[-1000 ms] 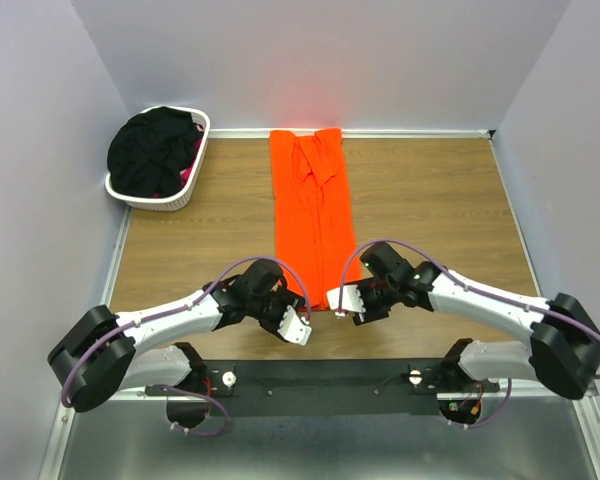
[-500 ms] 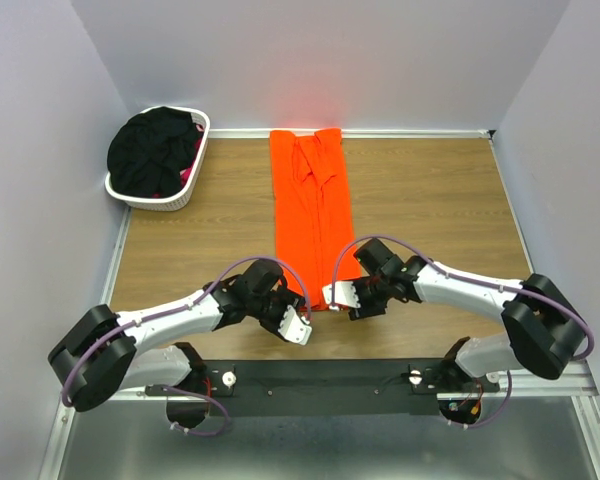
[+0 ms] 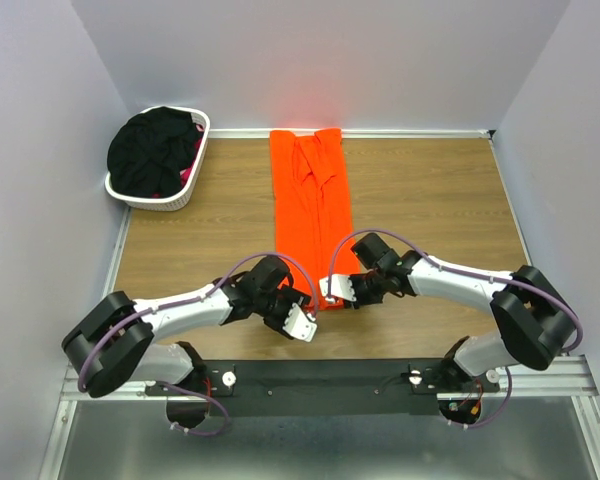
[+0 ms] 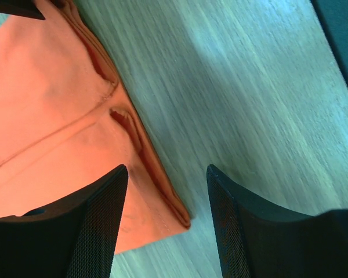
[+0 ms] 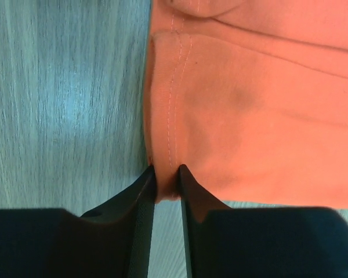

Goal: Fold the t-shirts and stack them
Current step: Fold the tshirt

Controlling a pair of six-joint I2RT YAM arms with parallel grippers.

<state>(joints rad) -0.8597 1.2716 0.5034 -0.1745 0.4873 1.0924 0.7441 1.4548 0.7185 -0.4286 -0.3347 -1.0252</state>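
Wooden table (image 3: 430, 200): orange t-shirt (image 3: 312, 215) lies folded into a long strip down the middle, running from far edge toward near edge. White basket (image 3: 170, 200) at far left corner, heaped with black t-shirts (image 3: 152, 150). Right gripper (image 5: 166, 174) pinched onto the strip's near right hem corner. Left gripper (image 4: 168, 174), jaws apart, over the near left corner; contact unclear.

Walled wooden table (image 3: 430, 200), evenly lit.
Pale lilac walls (image 3: 320, 60) close the table at 9, 12 and 3 o'clock; a white basket (image 3: 170, 203) stands at 10 o'clock, a black rail (image 3: 320, 378) runs along 6 o'clock, grey metal sheet (image 3: 310, 440) below it.
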